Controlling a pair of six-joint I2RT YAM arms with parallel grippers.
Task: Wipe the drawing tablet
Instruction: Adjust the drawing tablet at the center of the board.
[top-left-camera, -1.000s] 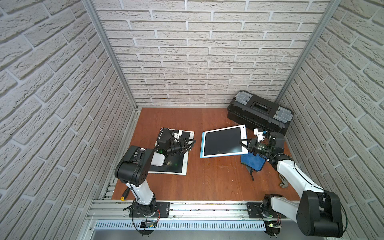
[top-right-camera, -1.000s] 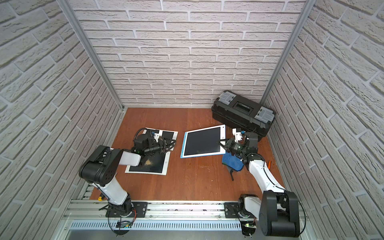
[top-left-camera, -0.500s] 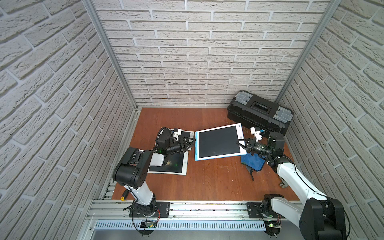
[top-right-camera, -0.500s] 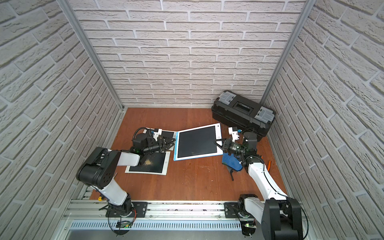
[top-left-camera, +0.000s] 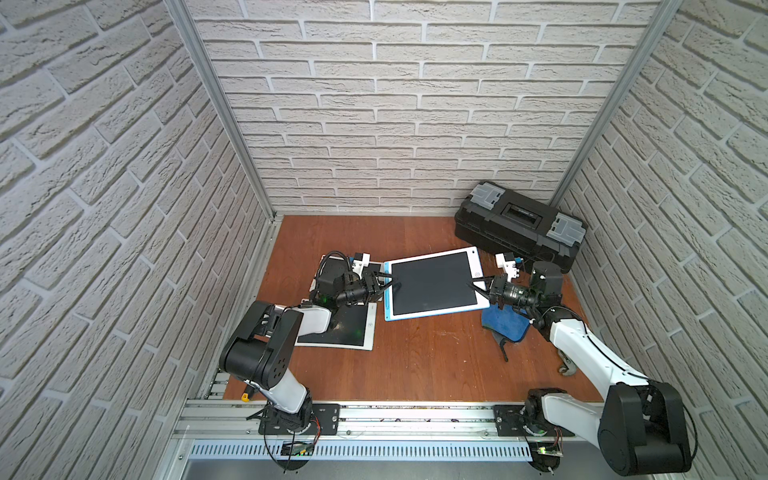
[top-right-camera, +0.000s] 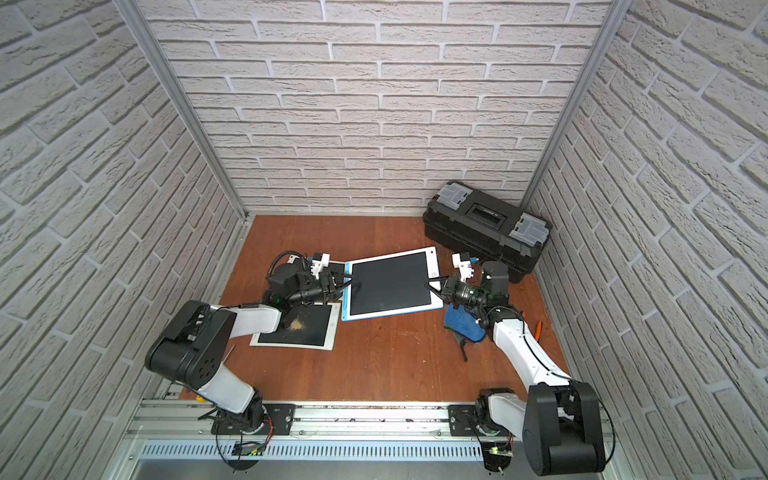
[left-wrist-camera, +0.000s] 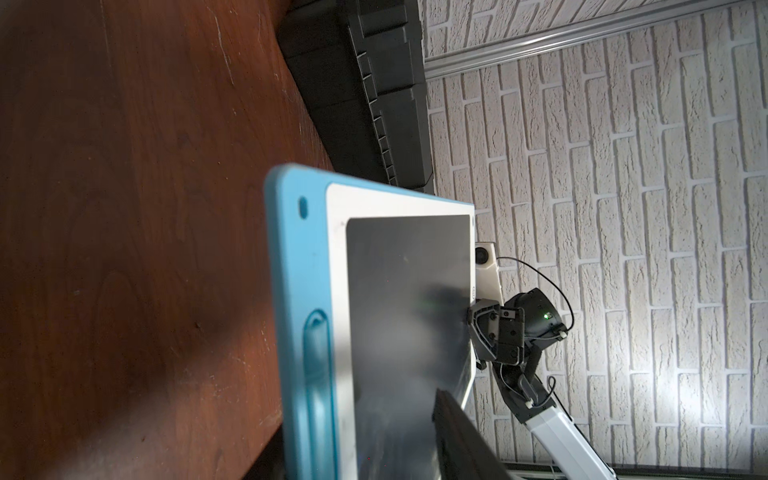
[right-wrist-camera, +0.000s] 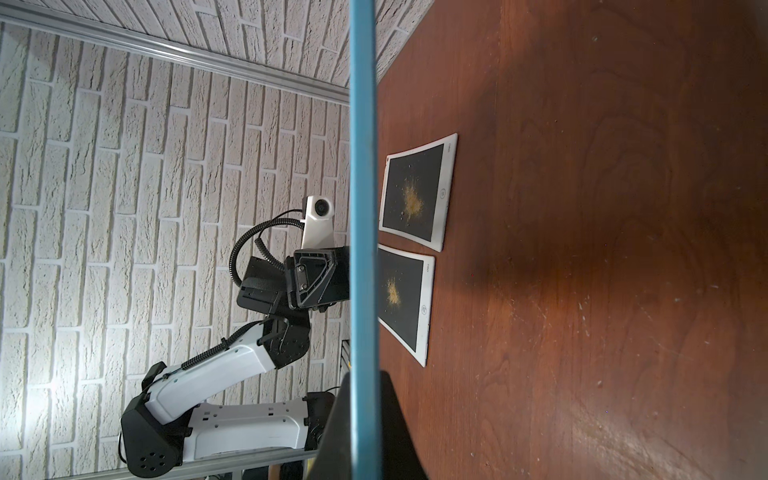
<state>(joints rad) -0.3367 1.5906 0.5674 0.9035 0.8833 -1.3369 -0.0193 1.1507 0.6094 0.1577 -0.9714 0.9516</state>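
Observation:
The drawing tablet (top-left-camera: 432, 282) (top-right-camera: 388, 286), with a dark screen, white frame and blue back, hangs tilted above the table's middle. My right gripper (top-left-camera: 476, 289) (top-right-camera: 430, 286) is shut on its right edge; in the right wrist view the tablet's blue edge (right-wrist-camera: 363, 166) runs between the jaws of the right gripper (right-wrist-camera: 363, 436). My left gripper (top-left-camera: 392, 281) (top-right-camera: 353, 280) straddles the tablet's left edge. In the left wrist view the tablet (left-wrist-camera: 399, 291) lies between the jaws of the left gripper (left-wrist-camera: 365, 457), and contact is unclear. A blue cloth (top-left-camera: 505, 326) (top-right-camera: 463, 326) lies on the table under the right wrist.
Two white-framed tablets (right-wrist-camera: 411, 195) (right-wrist-camera: 395, 291) with yellowish dust lie on the table's left side; one of these white tablets (top-right-camera: 297, 328) sits under the left arm. A black toolbox (top-left-camera: 519, 226) stands at the back right. A small orange tool (top-right-camera: 538, 328) lies near the right wall.
The right gripper has carried the tablet leftward. The held tablet's left edge has come to the left gripper, whose jaws have narrowed around it.

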